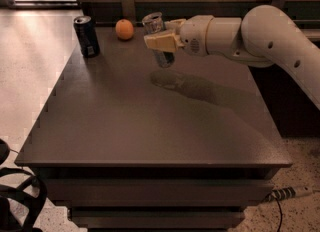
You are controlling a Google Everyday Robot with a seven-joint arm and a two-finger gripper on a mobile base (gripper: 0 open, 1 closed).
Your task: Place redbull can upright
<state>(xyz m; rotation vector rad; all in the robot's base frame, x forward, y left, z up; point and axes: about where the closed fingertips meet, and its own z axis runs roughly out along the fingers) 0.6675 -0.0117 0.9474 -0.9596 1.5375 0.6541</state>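
Observation:
My gripper is shut on the redbull can, a slim silver can with dark panels. It holds the can by the middle, nearly upright and leaning a little, in the air above the far middle of the dark table. The can's shiny top rim points up and its lower end hangs below the fingers. The can's shadow lies on the table just below and to the right. My white arm reaches in from the right.
A wider dark blue soda can stands upright at the table's far left corner. An orange sits at the far edge, left of the gripper. A wooden wall runs behind the table. The floor lies to the left.

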